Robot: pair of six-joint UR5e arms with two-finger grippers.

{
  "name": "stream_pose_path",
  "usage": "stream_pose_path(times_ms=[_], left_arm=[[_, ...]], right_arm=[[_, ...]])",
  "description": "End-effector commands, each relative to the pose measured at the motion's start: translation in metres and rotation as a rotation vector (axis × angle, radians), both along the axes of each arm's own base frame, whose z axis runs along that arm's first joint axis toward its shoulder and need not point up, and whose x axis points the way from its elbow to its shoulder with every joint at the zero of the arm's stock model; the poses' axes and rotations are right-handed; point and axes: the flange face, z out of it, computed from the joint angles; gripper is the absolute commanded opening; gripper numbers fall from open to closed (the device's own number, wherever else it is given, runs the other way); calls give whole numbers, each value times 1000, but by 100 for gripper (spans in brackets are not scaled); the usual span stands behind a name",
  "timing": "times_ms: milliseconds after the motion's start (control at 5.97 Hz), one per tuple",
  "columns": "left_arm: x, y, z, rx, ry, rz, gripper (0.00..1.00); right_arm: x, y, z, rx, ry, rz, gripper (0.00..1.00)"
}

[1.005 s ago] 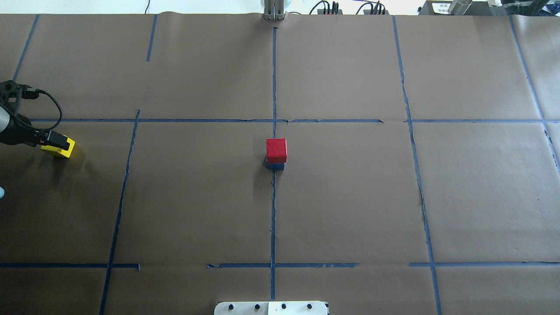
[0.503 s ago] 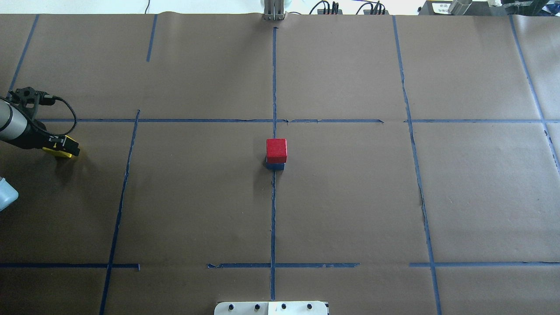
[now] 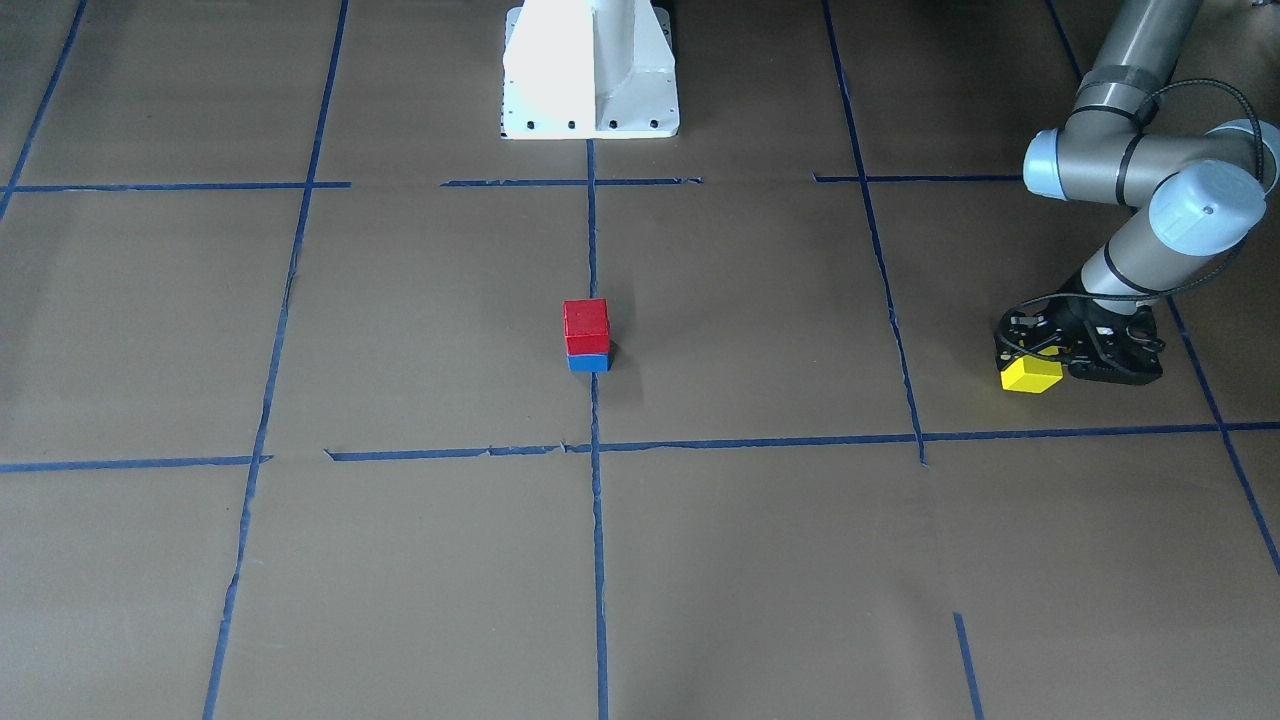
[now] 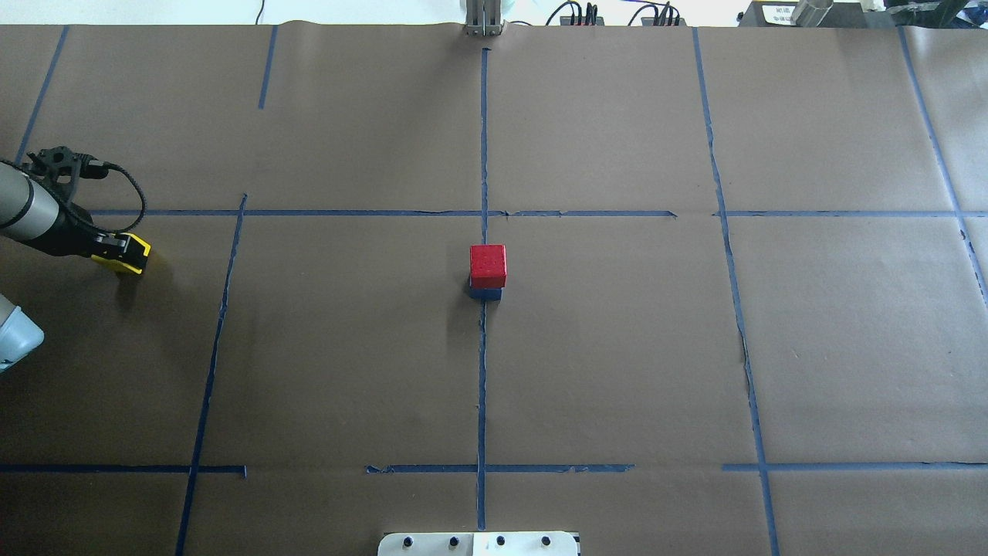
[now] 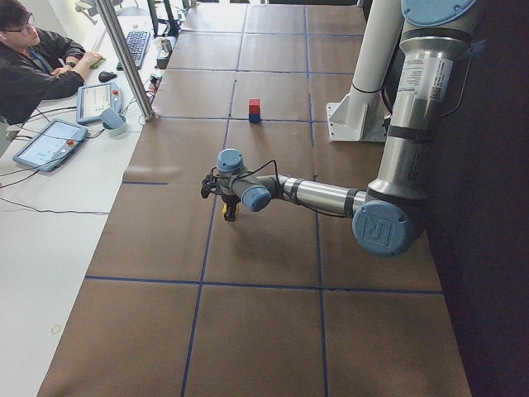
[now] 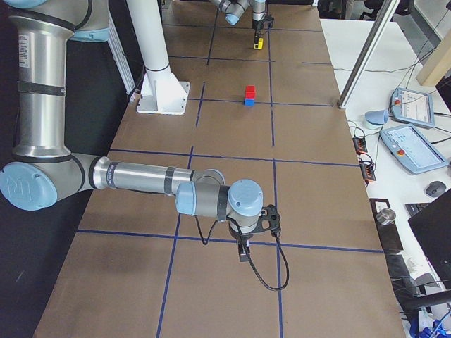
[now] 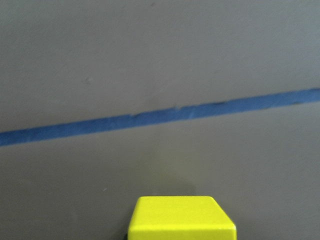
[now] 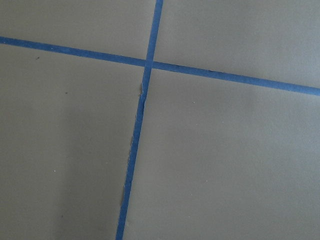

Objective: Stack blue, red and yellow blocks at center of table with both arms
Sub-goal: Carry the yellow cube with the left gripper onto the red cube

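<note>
left hand (image 3: 1040, 358): yellow (image 3: 1031, 375) is being gripped, jaws clenched on it
target: red (image 3: 585, 322) on blue (image 3: 588, 362) is lying well apart, toward robot's right, at counter (image 3: 760, 560) centre

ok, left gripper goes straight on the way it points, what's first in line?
It points down: the yellow block in the left gripper would meet bare table paper first. Gap unclear.

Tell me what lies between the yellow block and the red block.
Between yellow block and red block: only brown paper crossed by one blue tape line, seen in the overhead view.
</note>
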Motion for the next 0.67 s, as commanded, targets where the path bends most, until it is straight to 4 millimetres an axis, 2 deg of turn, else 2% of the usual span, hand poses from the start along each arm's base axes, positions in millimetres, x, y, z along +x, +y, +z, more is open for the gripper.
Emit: stream_pose_path(times_ms=[0,168,503], left_arm=[[26,-34,-143,-15,-22,-5,17],[72,-30,-220,-18,-8,32,17],[188,21,-348,-83,53,-48,18]], right_arm=[[0,3,2,-5,-2,1,100],[0,3,1,-3,-2,1,100],[0,3,2,-6,0,2,100]])
